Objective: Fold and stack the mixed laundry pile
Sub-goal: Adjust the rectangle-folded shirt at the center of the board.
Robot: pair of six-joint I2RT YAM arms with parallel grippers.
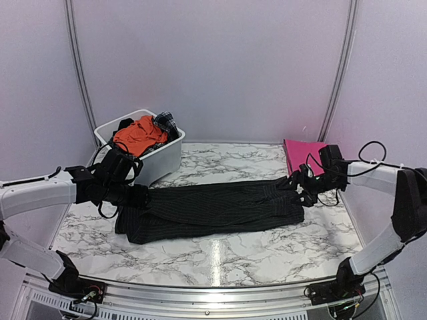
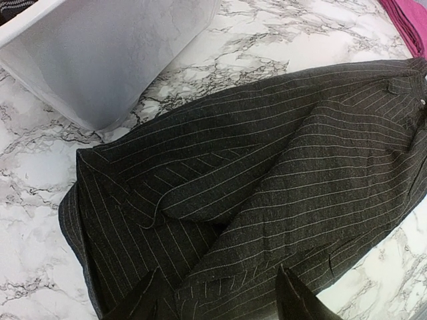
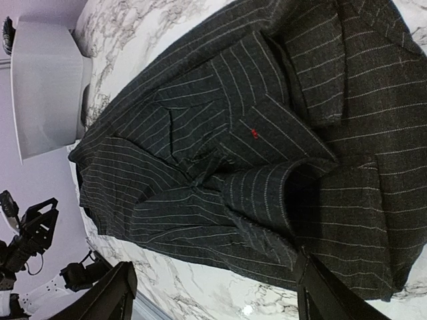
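Observation:
The black pinstriped shirt (image 1: 213,208) lies folded into a long band across the marble table. My left gripper (image 1: 137,197) hovers over its left end; in the left wrist view the shirt (image 2: 267,167) fills the frame and the gripper (image 2: 220,300) is open, its fingertips spread above the cloth. My right gripper (image 1: 303,189) sits at the shirt's right end, open wide (image 3: 220,293) over the near hem of the shirt (image 3: 233,167), holding nothing. The folded magenta-pink cloth (image 1: 303,155) lies at the back right. The orange garment (image 1: 139,133) and the dark plaid piece (image 1: 165,122) sit in the tub.
The white plastic tub (image 1: 163,160) stands at the back left, just behind the left gripper, and shows in both wrist views (image 2: 100,60) (image 3: 47,87). Bare marble table (image 1: 220,257) runs along the front. Curved frame poles and pale walls close in the back and sides.

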